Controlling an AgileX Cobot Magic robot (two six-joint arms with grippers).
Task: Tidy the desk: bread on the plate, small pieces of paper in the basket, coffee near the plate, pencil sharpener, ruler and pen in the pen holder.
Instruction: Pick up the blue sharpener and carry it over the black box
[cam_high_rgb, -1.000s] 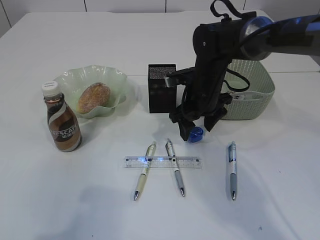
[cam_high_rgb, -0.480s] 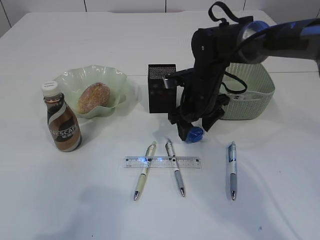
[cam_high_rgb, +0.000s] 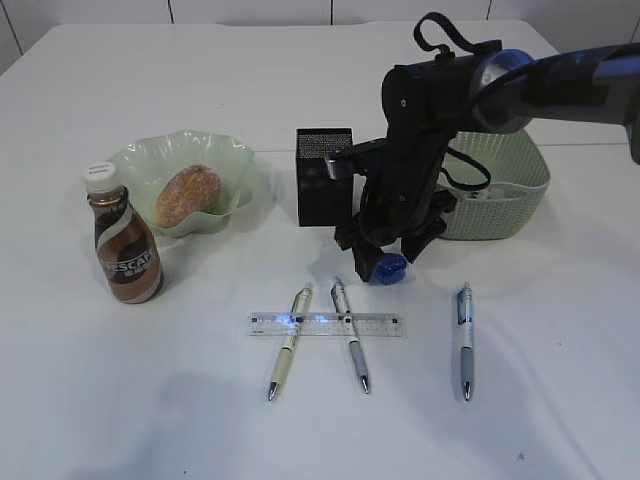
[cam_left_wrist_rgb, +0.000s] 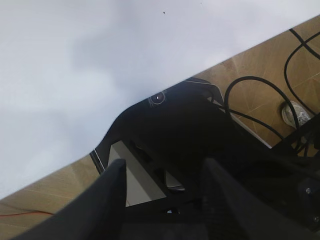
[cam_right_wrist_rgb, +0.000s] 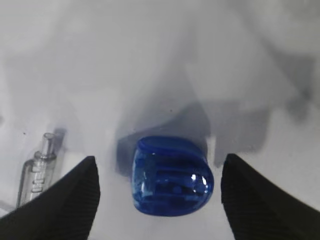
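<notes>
Blue translucent pencil sharpener (cam_right_wrist_rgb: 170, 182) on the desk (cam_high_rgb: 200, 80) just in front of the pen holder (cam_high_rgb: 323, 176), straddled untouched by right gripper (cam_high_rgb: 388, 250) spread wide; rounded, liable to squirt sideways from an off-centre squeeze.

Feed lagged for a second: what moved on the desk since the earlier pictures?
Only the right arm shifted, drawing slightly lower; its open fingers still straddle the blue pencil sharpener on the desk, not gripping it. Pens, ruler, coffee, bread unchanged.
</notes>
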